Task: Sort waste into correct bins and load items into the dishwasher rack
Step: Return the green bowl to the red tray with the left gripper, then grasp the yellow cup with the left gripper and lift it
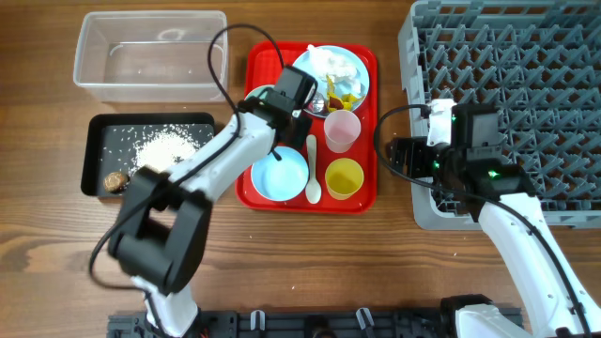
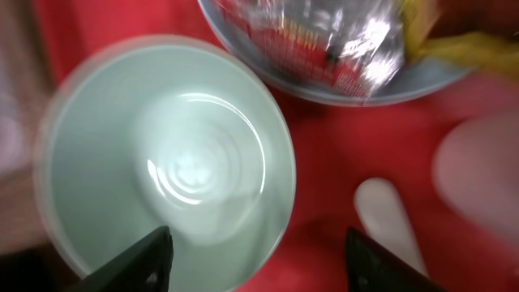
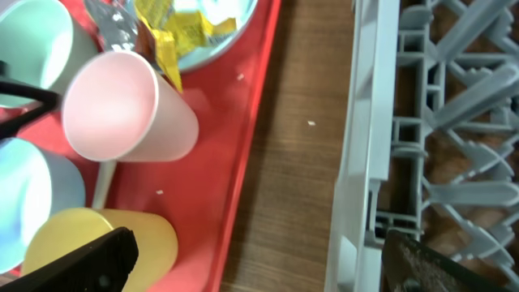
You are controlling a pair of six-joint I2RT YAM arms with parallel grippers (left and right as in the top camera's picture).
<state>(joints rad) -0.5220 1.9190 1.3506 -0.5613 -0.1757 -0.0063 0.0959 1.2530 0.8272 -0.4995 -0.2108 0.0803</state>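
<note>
My left gripper (image 1: 305, 105) is open and empty low over the red tray, one finger over a mint bowl (image 2: 170, 162), the other beside the white spoon (image 2: 389, 219). The light blue plate (image 1: 333, 75) holds red and yellow wrappers (image 2: 324, 40) and a white tissue. A second bowl (image 1: 280, 176), the pink cup (image 1: 342, 130) and the yellow cup (image 1: 344, 178) stand on the tray. My right gripper (image 1: 404, 155) is open and empty over the table between the tray and the grey dishwasher rack (image 1: 507, 103). The black tray (image 1: 103, 131) holds rice and a brown lump (image 1: 115, 181). The clear tub (image 1: 94, 52) stands behind it.
The flat red serving tray (image 1: 362, 202) lies between the bins and the rack. The right wrist view shows the pink cup (image 3: 122, 109), yellow cup (image 3: 105, 239), the tray's edge (image 3: 243, 162), the rack's wall (image 3: 361, 146) and a few grains on the wood.
</note>
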